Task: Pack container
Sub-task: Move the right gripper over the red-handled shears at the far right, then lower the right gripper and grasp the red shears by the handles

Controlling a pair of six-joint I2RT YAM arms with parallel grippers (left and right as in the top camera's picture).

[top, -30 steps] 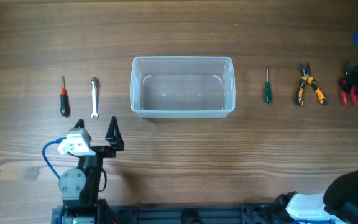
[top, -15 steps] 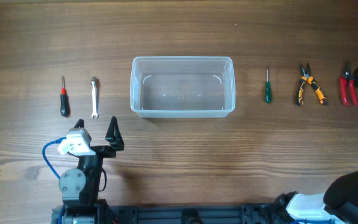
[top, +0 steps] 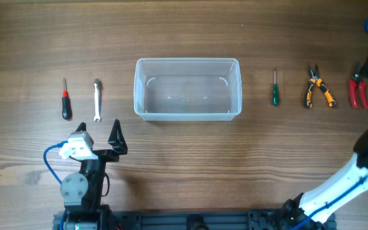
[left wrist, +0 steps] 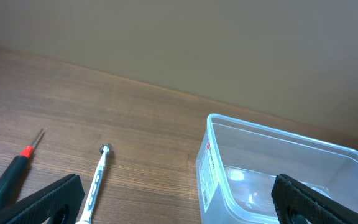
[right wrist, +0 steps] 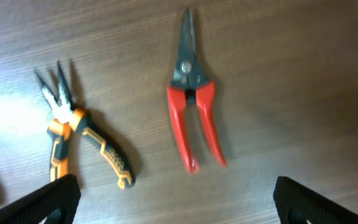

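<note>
The wood-grain table (top: 184, 38) is carrying everything in one row running left to right. The container (top: 188, 61) is sitting at the middle of that row. It is a clear plastic rectangular tub with rounded corners and a thick rim. A label with a red mark (left wrist: 207, 171) is showing on its left end wall, the writing too small to read.

The left gripper (left wrist: 176, 186) is hanging near the table's near left side, its black fingers (left wrist: 42, 199) spread wide. It is pointing between the wrench and the container. The right gripper (right wrist: 176, 183) is hovering over the far right end, fingers (right wrist: 316, 199) likewise spread, holding nothing.

Right of the container, well apart, these are lying:
- orange-and-black pliers (top: 318, 89)
- red-handled snips (top: 358, 89) with plain metal blades
- a green-handled screwdriver (top: 274, 89)

Left of the container, these are lying:
- a bright metal wrench (top: 97, 100)
- a black-and-red screwdriver (top: 66, 102)
</note>
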